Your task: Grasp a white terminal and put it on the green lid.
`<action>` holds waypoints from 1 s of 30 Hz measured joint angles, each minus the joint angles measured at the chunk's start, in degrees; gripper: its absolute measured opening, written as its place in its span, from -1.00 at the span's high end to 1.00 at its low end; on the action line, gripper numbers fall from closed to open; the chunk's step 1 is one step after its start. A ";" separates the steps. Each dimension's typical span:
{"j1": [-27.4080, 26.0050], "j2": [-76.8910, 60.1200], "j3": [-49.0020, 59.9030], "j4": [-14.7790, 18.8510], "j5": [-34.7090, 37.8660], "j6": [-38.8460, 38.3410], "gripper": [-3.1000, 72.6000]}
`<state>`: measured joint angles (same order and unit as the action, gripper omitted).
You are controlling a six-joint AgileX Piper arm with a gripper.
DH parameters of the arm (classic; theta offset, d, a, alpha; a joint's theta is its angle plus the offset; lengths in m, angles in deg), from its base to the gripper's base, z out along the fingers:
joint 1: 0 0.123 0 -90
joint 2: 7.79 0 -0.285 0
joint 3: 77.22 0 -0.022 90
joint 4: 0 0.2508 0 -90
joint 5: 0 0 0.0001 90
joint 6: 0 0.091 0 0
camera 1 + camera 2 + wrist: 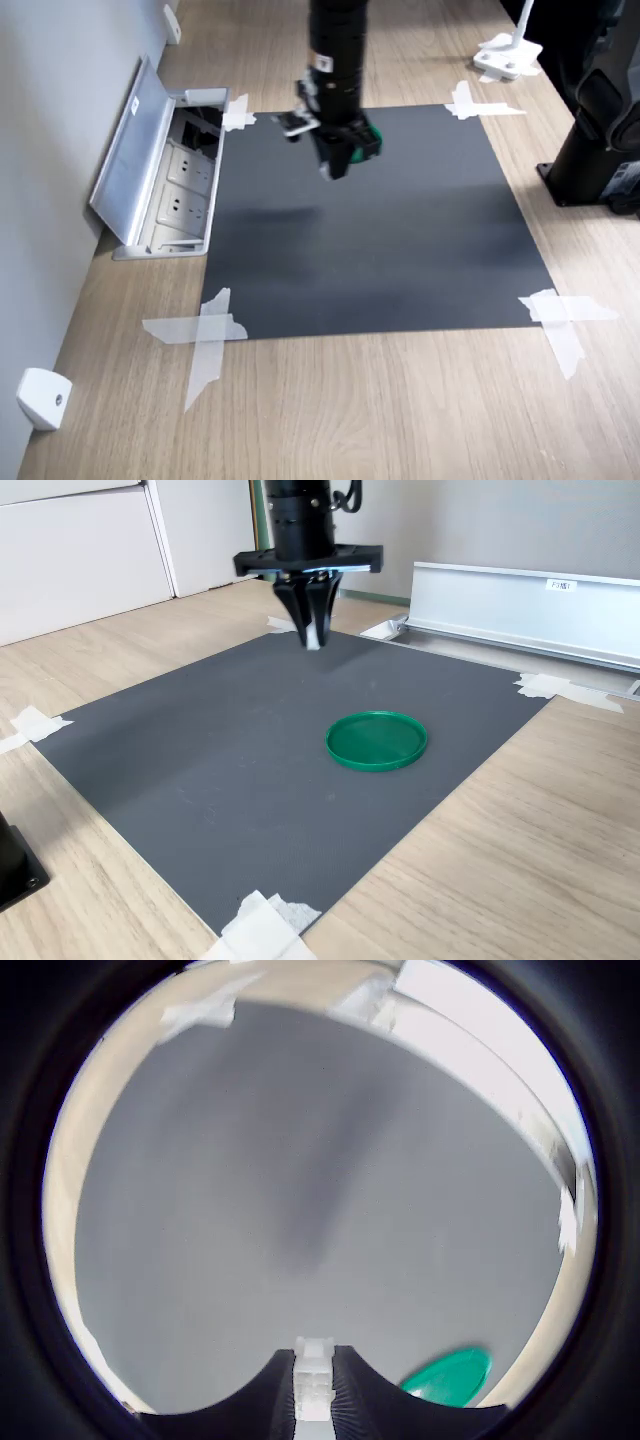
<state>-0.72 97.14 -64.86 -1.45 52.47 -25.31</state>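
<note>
My gripper (312, 630) hangs above the dark mat (230, 750) with open air beneath it, its jaws clamped on the white terminal (313, 1378). The mat under and around me lies bare and flat. The only thing on it is the green lid (377, 740), low and off to one side of my fingertips. Beyond the mat's edge, the open socket box (170, 180) with its raised metal flap stands as a wall.

On the wooden desk (400, 420) a dark mat (380, 240) is taped down at its corners, the black arm (337, 50) hangs above the mat's far edge with its pincer (338, 165) pointing down, hiding most of a green lid (373, 137).
</note>
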 joint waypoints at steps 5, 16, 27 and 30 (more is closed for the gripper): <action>-8.07 -1.45 5.65 -0.59 -0.84 -1.02 0.68; -21.47 -1.75 6.39 -0.57 -8.11 -10.29 0.68; -21.47 -1.75 6.70 6.51 -9.34 -15.94 0.68; -21.47 -1.29 6.94 4.76 -9.62 -13.15 0.68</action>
<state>-22.19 95.85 -57.92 3.30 42.85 -38.46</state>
